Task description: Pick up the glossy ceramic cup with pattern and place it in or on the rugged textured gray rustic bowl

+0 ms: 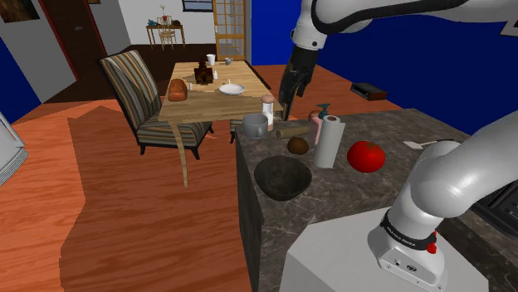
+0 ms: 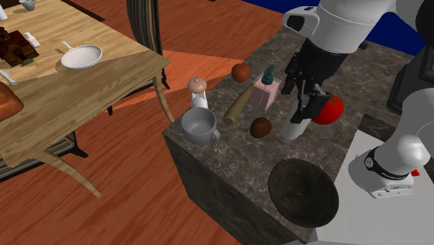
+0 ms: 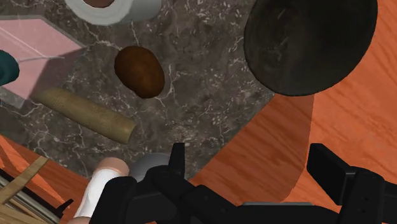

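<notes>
Gripper (image 3: 249, 156) hangs over the counter (image 1: 365, 195) edge, fingers wide apart, empty. Cup (image 1: 255, 126) stands apart from bowl (image 1: 282, 177).

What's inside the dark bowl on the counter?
Nothing: the bowl is bare inside, seen from above in the second exterior view. Nothing covers any of its inside.

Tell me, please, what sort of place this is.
Probably a home's kitchen-dining area: a marbled counter with a tomato and paper towels, beside a wooden dining table and a striped armchair.
</notes>
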Robot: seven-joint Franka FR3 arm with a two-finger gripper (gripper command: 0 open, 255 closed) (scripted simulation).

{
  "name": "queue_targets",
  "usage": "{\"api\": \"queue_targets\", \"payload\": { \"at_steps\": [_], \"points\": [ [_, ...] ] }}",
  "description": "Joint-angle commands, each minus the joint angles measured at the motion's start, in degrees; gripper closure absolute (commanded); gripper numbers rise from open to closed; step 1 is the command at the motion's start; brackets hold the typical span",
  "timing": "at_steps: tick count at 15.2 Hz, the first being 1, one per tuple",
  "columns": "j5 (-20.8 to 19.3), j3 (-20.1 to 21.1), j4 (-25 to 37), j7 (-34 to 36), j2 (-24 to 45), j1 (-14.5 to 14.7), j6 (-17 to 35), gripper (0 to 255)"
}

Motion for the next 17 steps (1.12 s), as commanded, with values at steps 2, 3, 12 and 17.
{"api": "queue_targets", "payload": {
  "at_steps": [2,3,12,17],
  "points": [
    [-0.64,0.32,1.93,-0.13,6.19,-0.13,3.91,0],
    [-0.9,0.33,2.66,-0.26,8.22,-0.21,5.06,0],
    [-3.51,0.28,12.6,-0.89,27.23,-0.81,12.87,0],
    [-5.07,0.03,20.75,-1.0,38.22,-0.92,15.0,0]
  ]
}}
